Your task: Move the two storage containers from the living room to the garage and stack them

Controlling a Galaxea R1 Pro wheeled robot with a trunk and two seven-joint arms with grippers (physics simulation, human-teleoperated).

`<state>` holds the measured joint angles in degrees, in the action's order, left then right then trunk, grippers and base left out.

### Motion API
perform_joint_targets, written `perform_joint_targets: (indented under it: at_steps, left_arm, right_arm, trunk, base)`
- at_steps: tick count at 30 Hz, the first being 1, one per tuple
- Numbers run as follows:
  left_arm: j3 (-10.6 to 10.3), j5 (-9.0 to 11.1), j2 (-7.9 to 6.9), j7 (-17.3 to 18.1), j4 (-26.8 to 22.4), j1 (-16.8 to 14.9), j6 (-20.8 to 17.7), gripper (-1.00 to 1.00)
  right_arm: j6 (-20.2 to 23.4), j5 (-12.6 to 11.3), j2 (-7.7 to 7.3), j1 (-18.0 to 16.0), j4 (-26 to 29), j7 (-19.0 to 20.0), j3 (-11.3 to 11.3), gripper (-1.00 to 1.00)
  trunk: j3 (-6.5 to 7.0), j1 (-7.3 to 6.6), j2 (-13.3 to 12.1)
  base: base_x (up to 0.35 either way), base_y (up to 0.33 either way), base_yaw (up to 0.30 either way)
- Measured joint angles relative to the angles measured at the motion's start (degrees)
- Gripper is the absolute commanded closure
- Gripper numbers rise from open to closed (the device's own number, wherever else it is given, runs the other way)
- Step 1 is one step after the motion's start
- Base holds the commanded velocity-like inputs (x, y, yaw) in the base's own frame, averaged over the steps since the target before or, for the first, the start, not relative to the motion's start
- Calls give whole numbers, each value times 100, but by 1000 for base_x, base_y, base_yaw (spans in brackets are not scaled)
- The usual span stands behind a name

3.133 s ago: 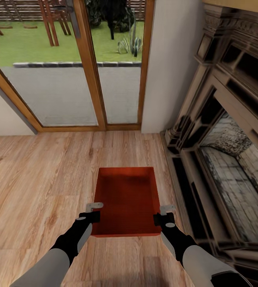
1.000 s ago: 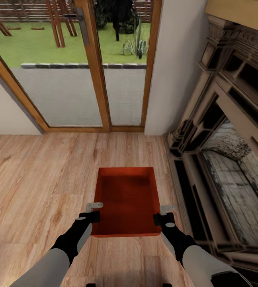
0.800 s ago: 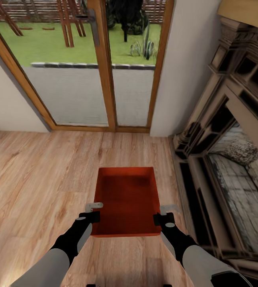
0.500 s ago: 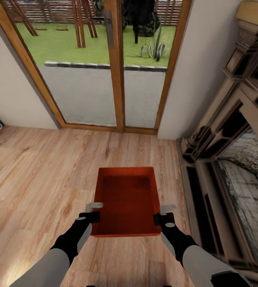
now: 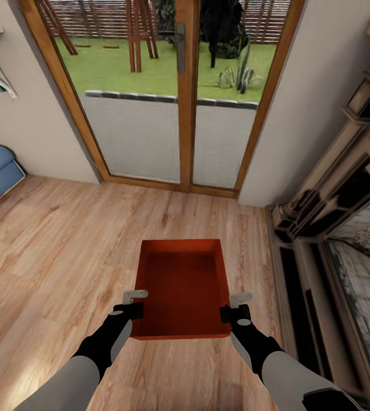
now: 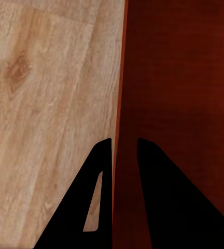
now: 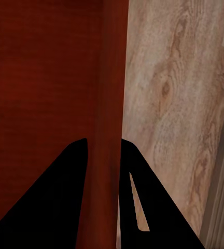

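Head view: I had each claw, left (image 5: pixel 135 302) and right (image 5: pixel 234 306), clamped on a container (image 5: pixel 182 285) wall, for level carrying.

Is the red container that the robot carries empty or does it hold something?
Empty: the head view shows the storage container's bare red bottom.

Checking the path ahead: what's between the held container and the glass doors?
Head view: bare wood floor separates the storage container from the glass doors.
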<state>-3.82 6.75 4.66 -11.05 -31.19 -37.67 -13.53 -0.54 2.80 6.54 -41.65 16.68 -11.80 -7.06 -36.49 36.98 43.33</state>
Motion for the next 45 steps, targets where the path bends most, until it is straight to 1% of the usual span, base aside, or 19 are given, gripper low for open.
perform_joint_targets:
  at_steps: [45]
  left_arm:
    - [-2,3,2,1,1,1,1,100]
  right_arm:
    - [-1,-8,-6,1,0,5,-8,100]
  trunk:
    - [417,0,0]
  base:
    - [0,0,0]
